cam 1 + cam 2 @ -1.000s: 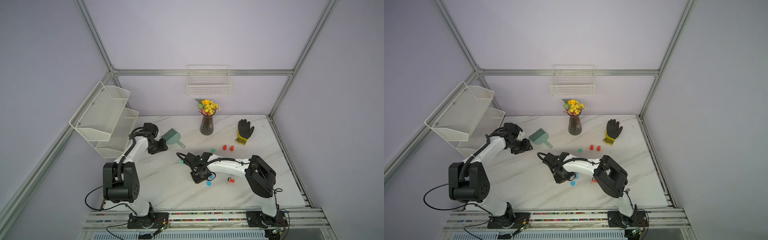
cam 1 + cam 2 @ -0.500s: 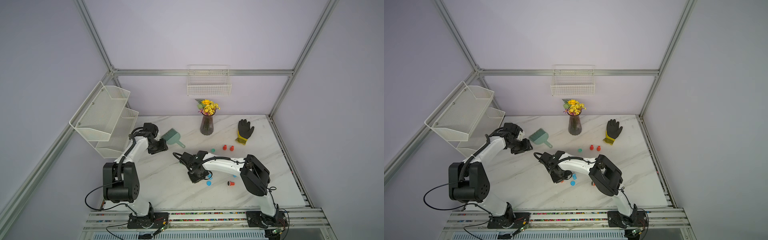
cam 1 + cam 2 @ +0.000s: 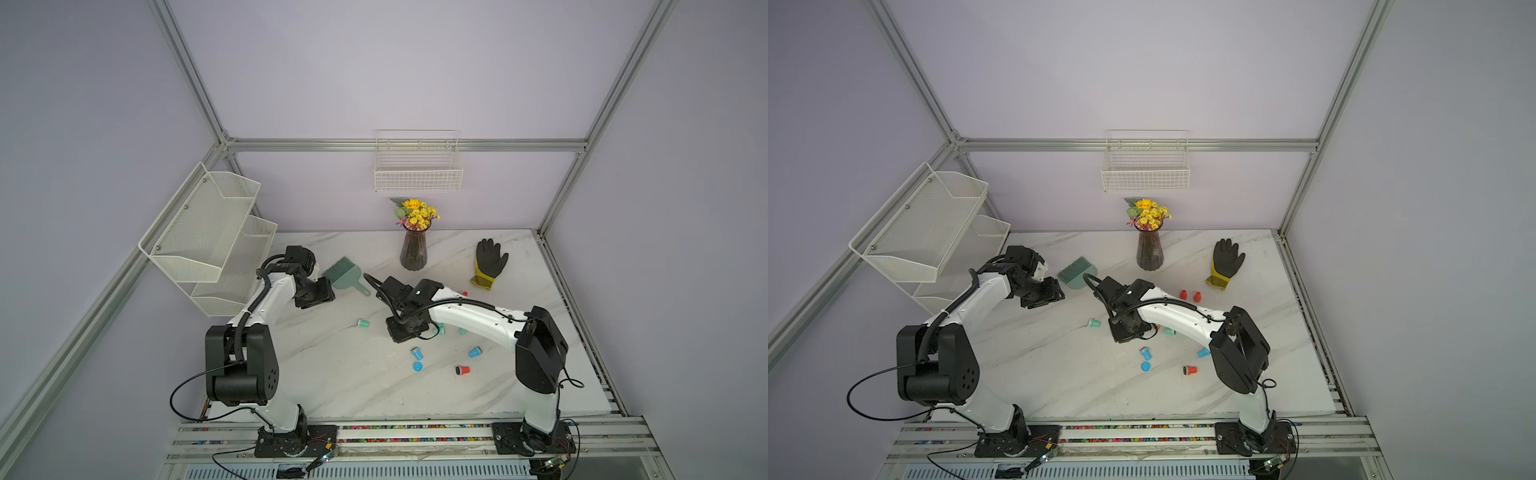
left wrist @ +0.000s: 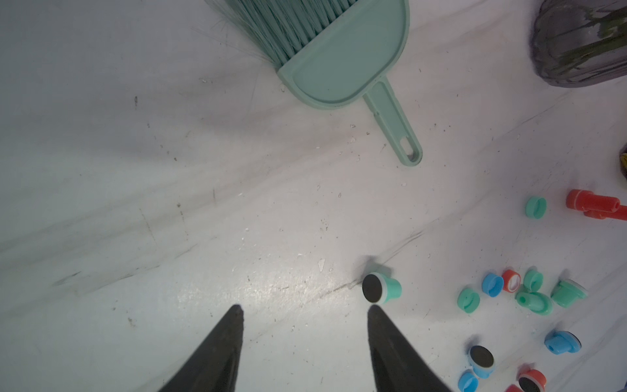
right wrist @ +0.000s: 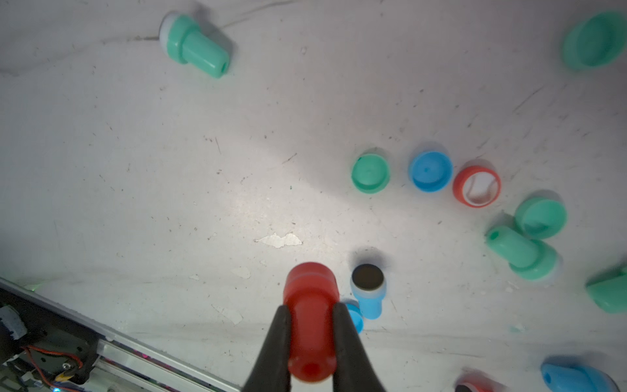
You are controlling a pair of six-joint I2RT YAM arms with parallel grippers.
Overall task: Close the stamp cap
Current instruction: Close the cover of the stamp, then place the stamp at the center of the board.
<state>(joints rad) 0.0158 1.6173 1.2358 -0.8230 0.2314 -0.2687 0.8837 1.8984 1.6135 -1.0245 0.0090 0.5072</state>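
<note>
Two risks show from where I stand. Leftward, the left end effector (image 4: 305, 309) hangs near a small mint-green plastic stamp (image 4: 381, 288) lying on its side on the white marbled surface (image 4: 169, 203); a careless sweep could roll it away. Rightward, the red plastic stamp (image 5: 310, 288) is gripped by its narrow handle, so setting it down tilted, its cap already on, could topple it. The left end effector is spread and empty; the right end effector (image 5: 311, 307) pinches the red stamp.
</note>
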